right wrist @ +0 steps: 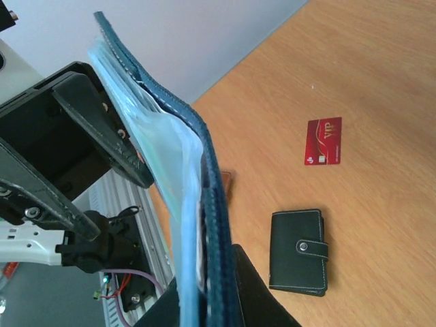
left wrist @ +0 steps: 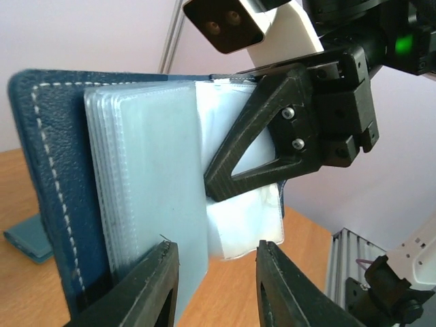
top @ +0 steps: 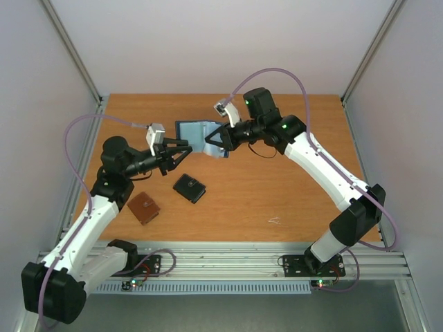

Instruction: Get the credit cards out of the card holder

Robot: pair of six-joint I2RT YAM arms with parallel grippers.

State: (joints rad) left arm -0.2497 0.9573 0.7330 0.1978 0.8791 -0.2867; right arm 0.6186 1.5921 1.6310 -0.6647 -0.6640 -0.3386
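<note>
The navy card holder [top: 194,131] is held upright and open above the table by my right gripper [top: 220,143], which is shut on its cover and clear pockets [right wrist: 214,204]. In the left wrist view its stitched cover [left wrist: 41,170] and fanned clear pockets [left wrist: 150,177] fill the frame, with a right finger [left wrist: 266,129] clamped across them. My left gripper [left wrist: 214,272] is open, its jaws either side of the pockets' lower edge and not touching them. A red card [right wrist: 323,141] lies on the table. The teal-green and black cards are not in view.
A black snap wallet [top: 190,187] lies in front of the card holder; it also shows in the right wrist view [right wrist: 298,252]. A brown wallet [top: 144,207] lies near the left arm. A teal flat item [left wrist: 27,238] lies on the table behind the holder.
</note>
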